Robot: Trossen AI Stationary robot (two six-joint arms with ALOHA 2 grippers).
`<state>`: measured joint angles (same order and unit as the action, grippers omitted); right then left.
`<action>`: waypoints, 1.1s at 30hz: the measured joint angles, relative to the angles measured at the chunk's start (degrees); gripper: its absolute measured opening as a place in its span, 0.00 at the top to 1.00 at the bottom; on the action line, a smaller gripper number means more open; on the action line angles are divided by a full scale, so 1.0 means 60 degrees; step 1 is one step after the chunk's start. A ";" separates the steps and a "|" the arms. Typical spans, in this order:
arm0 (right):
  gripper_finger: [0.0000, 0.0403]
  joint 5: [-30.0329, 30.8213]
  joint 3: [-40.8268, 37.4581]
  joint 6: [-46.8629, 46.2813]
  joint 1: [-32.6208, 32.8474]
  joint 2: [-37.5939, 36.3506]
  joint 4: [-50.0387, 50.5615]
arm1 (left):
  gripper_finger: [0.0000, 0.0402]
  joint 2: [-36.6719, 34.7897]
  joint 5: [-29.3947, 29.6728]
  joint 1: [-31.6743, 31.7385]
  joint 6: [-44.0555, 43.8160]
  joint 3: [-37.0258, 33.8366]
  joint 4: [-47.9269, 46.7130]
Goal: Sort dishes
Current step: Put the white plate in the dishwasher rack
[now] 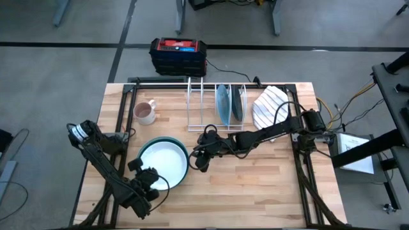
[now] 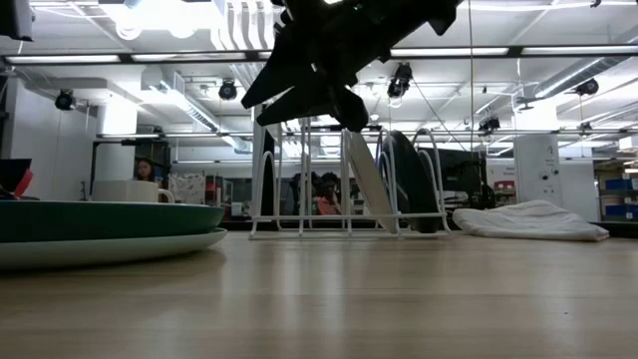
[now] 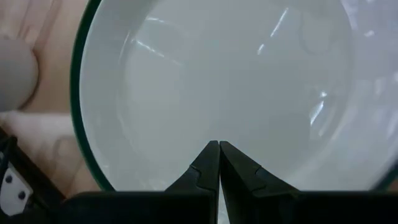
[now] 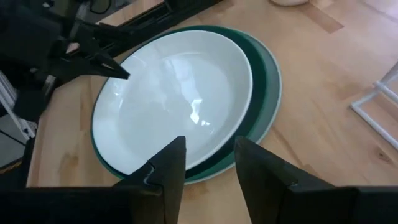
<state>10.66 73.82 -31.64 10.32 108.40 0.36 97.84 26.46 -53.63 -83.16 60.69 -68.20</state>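
Observation:
A white bowl with a green rim (image 1: pixel 163 160) (image 4: pixel 174 102) sits in a wider pale teal plate (image 4: pixel 270 81) at the table's near left. My left gripper (image 1: pixel 153 176) (image 3: pixel 218 147) is shut, and its tips point down over the bowl's inside near the near-left rim. My right gripper (image 1: pixel 199 158) (image 4: pixel 208 158) is open just right of the bowl, above the table, with nothing between its fingers. A light blue plate (image 1: pixel 222 104) and a dark grey plate (image 1: pixel 238 104) stand on edge in the white wire rack (image 1: pixel 195 102). My left gripper holds its shut fingertips (image 3: pixel 211 152) over the bowl's white inner wall (image 3: pixel 217 124), just inside the rim, slanting down from the table's near left. I cannot tell whether they touch the bowl.
A pinkish mug (image 1: pixel 146 112) stands left of the rack. A white striped cloth (image 1: pixel 271 105) lies at the far right. A black and red box (image 1: pixel 177 54) sits beyond the far edge. Bare wood lies across the near right of the table (image 1: pixel 255 185).

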 joint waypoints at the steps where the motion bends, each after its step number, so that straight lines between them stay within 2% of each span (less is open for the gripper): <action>1: 0.67 0.0004 0.0004 -0.0024 0.0026 0.0093 -0.0159 | 1.00 0.0000 0.0000 -0.0017 -0.0165 -0.0051 -0.0012; 10: 0.62 -0.0093 0.0308 -0.0277 0.0083 0.1219 -0.0903 | 1.00 0.0025 -0.0004 -0.0039 -0.0594 -0.0857 0.0592; 16: 0.58 -0.0373 0.0914 -0.0350 0.0059 0.2041 -0.0857 | 1.00 0.0025 0.0040 -0.0039 -0.0819 -0.1639 0.1727; 20: 0.55 -0.0393 0.1319 -0.0346 0.0002 0.2405 -0.0598 | 1.00 -0.0036 0.0473 -0.0054 -0.0909 -0.2177 0.2541; 23: 0.52 -0.0385 0.1562 -0.0367 -0.0103 0.2599 -0.0145 | 1.00 -0.0023 0.0655 -0.0061 -0.1135 -0.2284 0.2671; 33: 0.46 -0.0468 0.1610 -0.0750 -0.0314 0.2745 -0.0117 | 1.00 0.0007 0.1408 -0.0079 -0.1140 -0.2433 0.3042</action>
<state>7.85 83.48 -36.14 8.44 124.87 -0.35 97.89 34.90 -54.11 -90.00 46.09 -49.95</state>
